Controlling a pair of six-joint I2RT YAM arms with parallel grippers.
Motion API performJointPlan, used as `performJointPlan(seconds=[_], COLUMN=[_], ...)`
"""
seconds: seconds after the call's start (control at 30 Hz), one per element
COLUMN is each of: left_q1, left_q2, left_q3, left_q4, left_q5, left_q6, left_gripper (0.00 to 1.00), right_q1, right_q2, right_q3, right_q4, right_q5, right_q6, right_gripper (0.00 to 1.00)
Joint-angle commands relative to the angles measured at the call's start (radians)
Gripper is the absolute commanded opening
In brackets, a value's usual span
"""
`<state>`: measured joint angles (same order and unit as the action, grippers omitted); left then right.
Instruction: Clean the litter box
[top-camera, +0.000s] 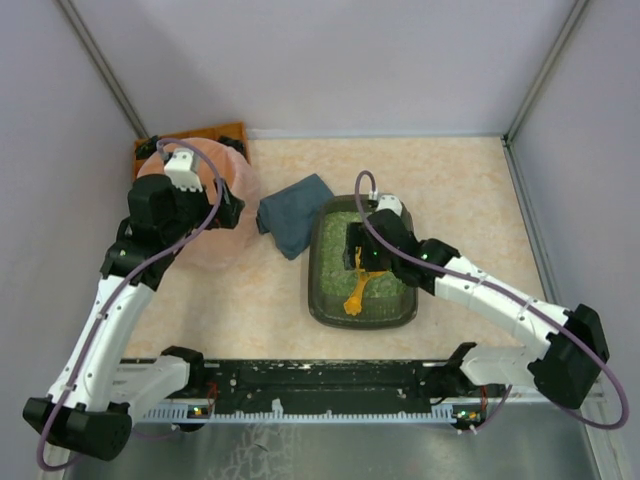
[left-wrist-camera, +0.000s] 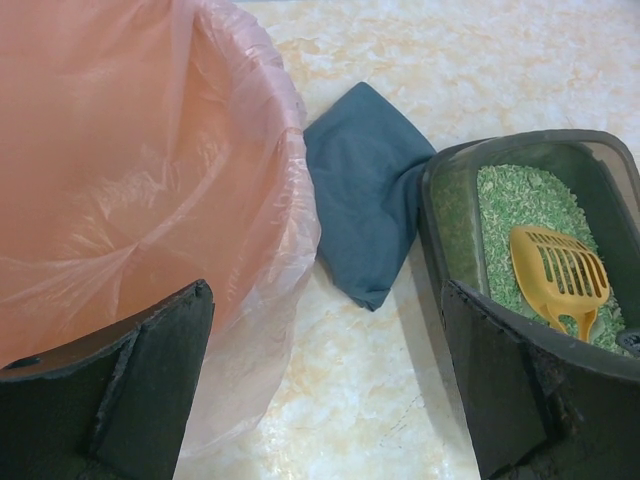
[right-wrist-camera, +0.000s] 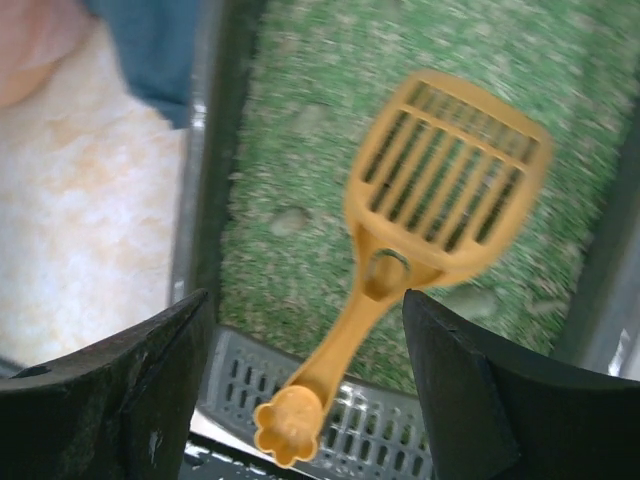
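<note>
Over the litter box, mid-table just right of the blue cloth, the right gripper hangs open astride the handle of the yellow scoop, which wants centring before a square close, while the left gripper hovers open by the pink bucket.

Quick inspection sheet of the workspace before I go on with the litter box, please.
Surface: beige marbled table, no spills seen.
Job's things: litter box holds green granules; orange scoop lies in it.
Clutter: blue-grey cloth between box and pink bag-lined bucket; orange-brown tray behind the bucket.
Grippers: left gripper open beside the bucket; right gripper open astride the scoop handle, not gripping.
Cables: purple cable looped along each arm.
Surroundings: pale walls on three sides.
</note>
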<state>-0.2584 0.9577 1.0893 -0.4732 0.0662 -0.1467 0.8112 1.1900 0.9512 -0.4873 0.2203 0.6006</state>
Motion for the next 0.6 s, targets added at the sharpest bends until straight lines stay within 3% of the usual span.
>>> performJointPlan(seconds=[0.0, 0.27, 0.57], left_q1=[-0.002, -0.002, -0.002], left_q2=[0.009, 0.011, 0.006], left_q3=[-0.007, -0.028, -0.033], left_q4=[0.054, 0.060, 0.054], left_q5=[0.057, 0.087, 0.090], left_q6=[-0.018, -0.034, -0.030], left_gripper=[1.00, 1.00, 1.00], right_q1=[0.024, 0.116, 0.141], right_q2=[-0.008, 0.101, 0.260], right_q3=[0.041, 0.053, 0.105], right_q4=[-0.188, -0.258, -0.259], right_q5=[0.217, 0.305, 0.309], right_q6=[0.160, 0.306, 0.337], right_gripper=[0.75, 0.71, 0.67])
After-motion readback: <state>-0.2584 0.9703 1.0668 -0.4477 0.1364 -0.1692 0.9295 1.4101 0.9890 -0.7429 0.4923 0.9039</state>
